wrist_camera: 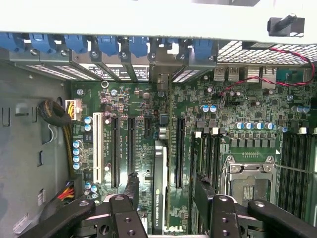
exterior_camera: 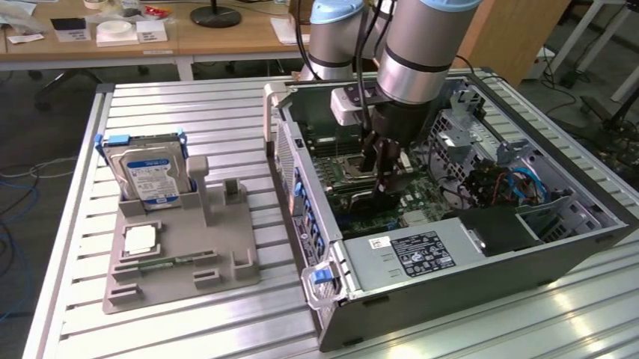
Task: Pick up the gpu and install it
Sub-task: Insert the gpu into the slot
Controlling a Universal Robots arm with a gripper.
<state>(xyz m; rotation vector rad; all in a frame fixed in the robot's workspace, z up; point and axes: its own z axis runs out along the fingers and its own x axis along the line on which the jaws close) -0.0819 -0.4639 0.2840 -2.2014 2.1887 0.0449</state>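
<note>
The motherboard [wrist_camera: 148, 124] is green with black expansion slots and one white slot [wrist_camera: 97, 148]. The gpu [wrist_camera: 159, 188] shows a black edge with white lettering. Retention clips [wrist_camera: 74, 43] are blue. The hard drive [exterior_camera: 150, 176] is silver with a blue-white label. The gripper [wrist_camera: 168, 196] is black.

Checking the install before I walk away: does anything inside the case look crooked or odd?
Nothing stands out. The gpu stands on edge in a motherboard slot, in line with its neighbours, between the open hand fingers. Whether it is fully seated cannot be told.
</note>
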